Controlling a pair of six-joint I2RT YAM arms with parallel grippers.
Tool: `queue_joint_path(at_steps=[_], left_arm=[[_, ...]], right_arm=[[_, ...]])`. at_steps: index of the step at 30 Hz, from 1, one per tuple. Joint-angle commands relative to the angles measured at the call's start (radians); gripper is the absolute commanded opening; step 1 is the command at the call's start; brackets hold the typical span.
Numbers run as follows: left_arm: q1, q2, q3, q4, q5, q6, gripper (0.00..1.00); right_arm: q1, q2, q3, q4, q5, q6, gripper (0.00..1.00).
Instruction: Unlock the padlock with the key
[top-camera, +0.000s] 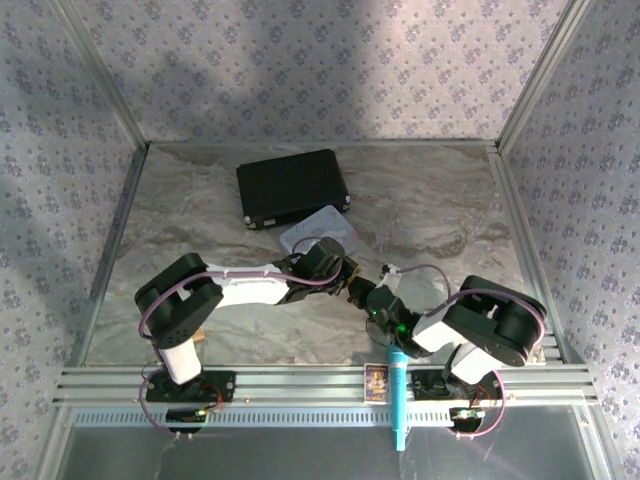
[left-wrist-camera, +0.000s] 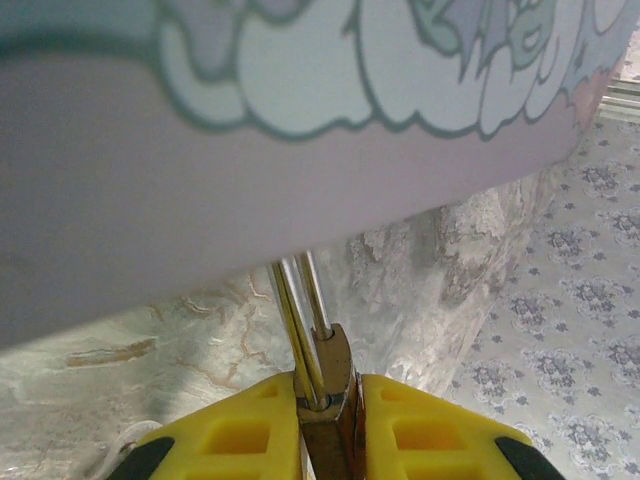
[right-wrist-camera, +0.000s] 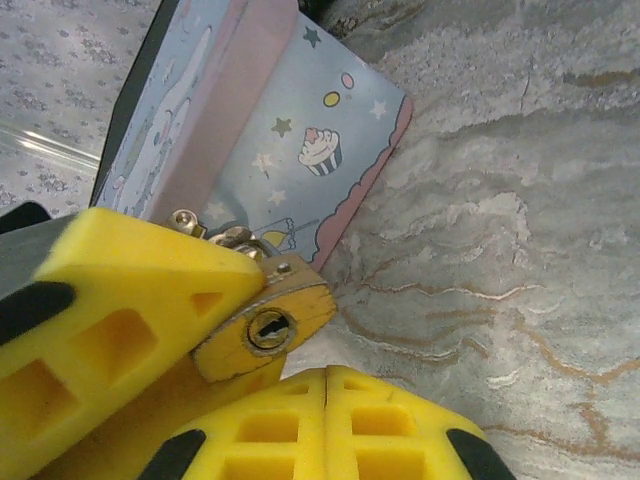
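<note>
The brass-yellow padlock (right-wrist-camera: 265, 318) is clamped in my left gripper (left-wrist-camera: 335, 385), whose yellow fingers (left-wrist-camera: 250, 425) are shut on its body. Its silvery shackle (left-wrist-camera: 300, 305) runs up to the pastel tin (left-wrist-camera: 300, 130). In the right wrist view the padlock's keyhole (right-wrist-camera: 268, 328) faces the camera and holds nothing. Just below it my right gripper (right-wrist-camera: 327, 385) is shut, pads pressed together. The key is hidden; none pokes out from between those pads. In the top view the left gripper (top-camera: 340, 272) and the right gripper (top-camera: 368, 296) meet at mid-table beside the tin (top-camera: 318, 228).
A black case (top-camera: 293, 187) lies behind the tin. At the table's near rail lie a long blue object (top-camera: 398, 395) and a small card (top-camera: 376, 381). Marble tabletop (top-camera: 440, 215) extends right and left, with metal frame posts at the edges.
</note>
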Motion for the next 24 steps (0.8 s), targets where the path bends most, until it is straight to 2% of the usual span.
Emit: queue_joint_path(at_steps=[1, 6, 9, 12, 15, 18, 19, 24], left_arm=[[-0.052, 0.056, -0.095, -0.011, 0.217, -0.159, 0.09], [-0.020, 0.058, -0.093, -0.129, 0.151, -0.091, 0.10], [-0.007, 0.081, -0.104, -0.125, 0.142, -0.077, 0.10], [-0.001, 0.102, -0.086, -0.190, 0.118, -0.033, 0.10], [0.003, 0.101, -0.065, -0.270, 0.037, 0.040, 0.12], [0.023, 0.108, -0.057, -0.311, 0.006, 0.085, 0.13], [0.026, 0.105, -0.056, -0.332, -0.007, 0.091, 0.13], [0.030, 0.068, -0.073, -0.414, -0.075, 0.122, 0.16]], right_arm=[[-0.023, -0.036, -0.011, -0.030, -0.093, 0.027, 0.00], [-0.053, -0.208, -0.027, -0.267, -0.120, -0.028, 0.00], [-0.098, -0.318, -0.023, -0.427, -0.173, -0.054, 0.00], [-0.188, -0.378, 0.016, -0.588, -0.343, -0.150, 0.00], [-0.261, -0.367, 0.092, -0.739, -0.523, -0.267, 0.00], [-0.262, -0.367, 0.135, -0.833, -0.529, -0.326, 0.00], [-0.260, -0.369, 0.147, -0.852, -0.522, -0.339, 0.06], [-0.251, -0.365, 0.178, -0.898, -0.498, -0.353, 0.10]])
